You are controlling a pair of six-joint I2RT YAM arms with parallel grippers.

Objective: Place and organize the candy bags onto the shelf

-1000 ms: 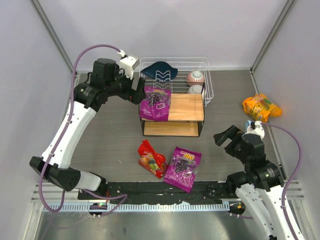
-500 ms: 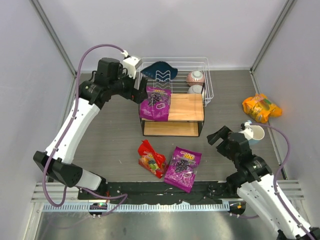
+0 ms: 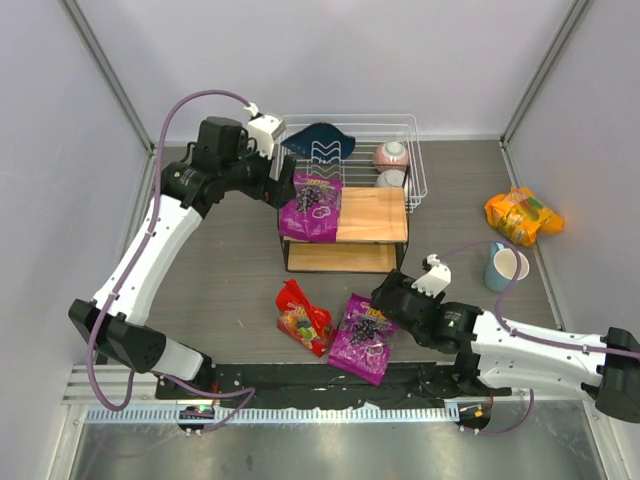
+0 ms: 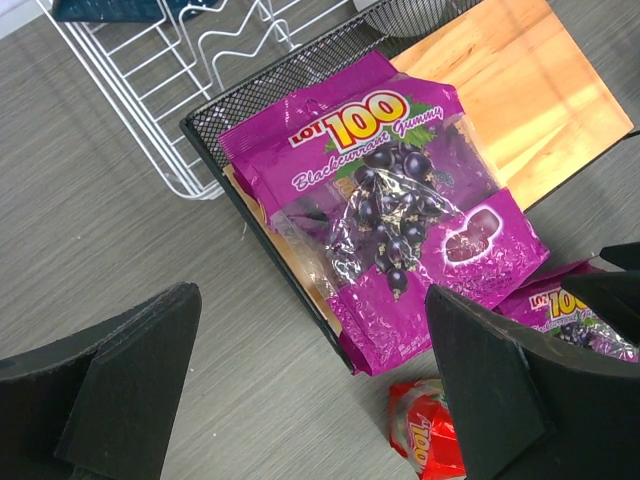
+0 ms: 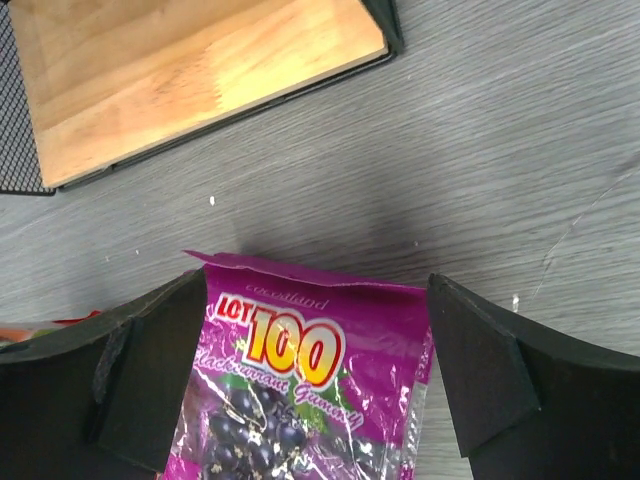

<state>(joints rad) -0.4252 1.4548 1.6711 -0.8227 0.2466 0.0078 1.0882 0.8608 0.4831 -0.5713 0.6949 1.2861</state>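
One purple candy bag (image 3: 311, 208) lies on the left end of the shelf's top board (image 3: 375, 213), overhanging its front; it also shows in the left wrist view (image 4: 400, 210). My left gripper (image 3: 283, 186) (image 4: 315, 385) hovers open and empty just left of it. A second purple bag (image 3: 366, 337) (image 5: 310, 390) lies on the table in front of the shelf (image 5: 190, 70). My right gripper (image 3: 386, 300) (image 5: 315, 380) is open, with its jaws on either side of that bag's top end. A red bag (image 3: 303, 318) (image 4: 432, 440) lies beside it. An orange-yellow bag (image 3: 522, 215) lies at the far right.
A white wire basket (image 3: 404, 126) stands behind the shelf, holding a dark blue cloth (image 3: 318, 138) and two bowls (image 3: 391, 155). A light blue mug (image 3: 503, 267) stands on the right. Grey walls close in the table on both sides.
My right arm has swung left and stretched low across the table, bringing its open gripper over the purple bag. My left arm has barely moved.
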